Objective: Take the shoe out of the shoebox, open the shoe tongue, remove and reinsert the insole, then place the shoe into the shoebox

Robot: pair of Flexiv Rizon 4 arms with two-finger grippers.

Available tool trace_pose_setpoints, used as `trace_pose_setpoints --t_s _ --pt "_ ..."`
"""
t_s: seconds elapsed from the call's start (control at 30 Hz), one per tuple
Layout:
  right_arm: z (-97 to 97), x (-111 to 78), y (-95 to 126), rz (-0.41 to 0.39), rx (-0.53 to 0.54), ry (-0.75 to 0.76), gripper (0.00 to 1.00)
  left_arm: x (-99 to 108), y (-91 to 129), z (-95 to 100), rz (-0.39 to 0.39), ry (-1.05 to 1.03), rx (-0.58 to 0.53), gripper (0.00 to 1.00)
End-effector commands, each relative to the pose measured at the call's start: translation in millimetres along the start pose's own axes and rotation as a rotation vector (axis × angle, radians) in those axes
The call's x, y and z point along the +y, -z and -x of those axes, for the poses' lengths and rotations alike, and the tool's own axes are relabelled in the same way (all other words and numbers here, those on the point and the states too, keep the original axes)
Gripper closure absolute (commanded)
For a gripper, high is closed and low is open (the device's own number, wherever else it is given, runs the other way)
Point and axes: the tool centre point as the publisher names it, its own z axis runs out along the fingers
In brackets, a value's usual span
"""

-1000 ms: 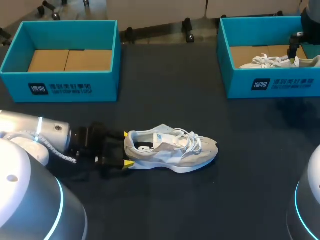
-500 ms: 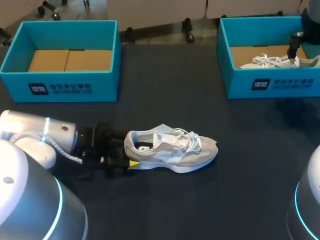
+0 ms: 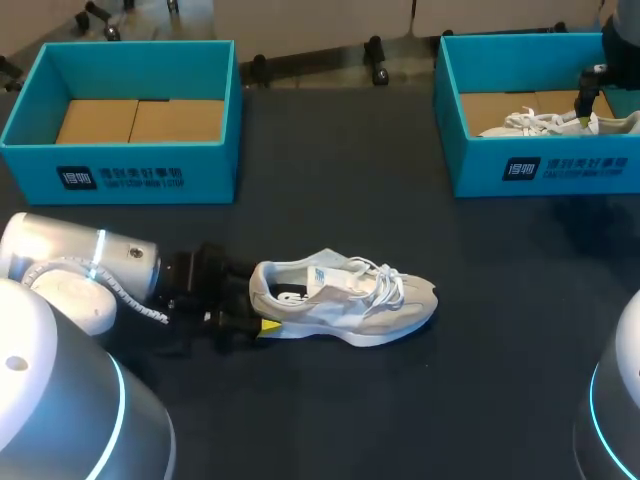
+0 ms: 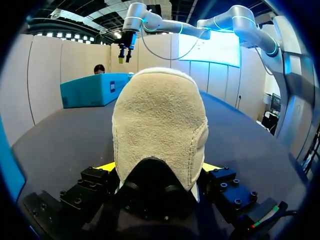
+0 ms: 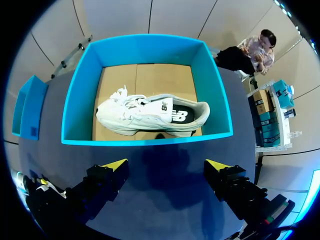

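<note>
A beige and white shoe (image 3: pixel 345 300) lies on its sole on the dark table, toe to the right. My left gripper (image 3: pixel 258 300) is at its heel, low over the table. In the left wrist view the fuzzy heel (image 4: pixel 160 120) fills the space between the yellow fingertips (image 4: pixel 107 167), and the left gripper (image 4: pixel 159 170) stands open around it. My right gripper (image 3: pixel 590 95) hangs open above the right blue shoebox (image 3: pixel 560 165). A second white shoe (image 5: pixel 150 115) lies in that shoebox (image 5: pixel 145 136), ahead of the right gripper (image 5: pixel 167 167).
A second blue shoebox (image 3: pixel 120 170) stands at the back left, showing only its cardboard floor. Dark tabletop lies between the two boxes and in front of the shoe.
My left arm has slid right, bringing the shoe's heel deeper between its fingers and nudging the shoe slightly right. The right arm has not moved.
</note>
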Motion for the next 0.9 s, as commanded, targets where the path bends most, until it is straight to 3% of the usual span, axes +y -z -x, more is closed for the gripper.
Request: trace_pose_setpoints --t_s 0.03,0.73,0.9 --pt "-0.1 -0.9 0 0.002 0.000 -0.001 0.00 0 -3 0.9 0.016 -0.004 0.016 1.00" --pt "-0.1 -0.9 0 0.002 0.000 -0.001 0.00 -1 -1 0.3 0.018 -0.007 0.016 1.00" --pt "-21.1 11.5 7 0.021 -0.004 -0.062 0.00 -1 -1 0.3 0.018 -0.007 0.016 1.00"
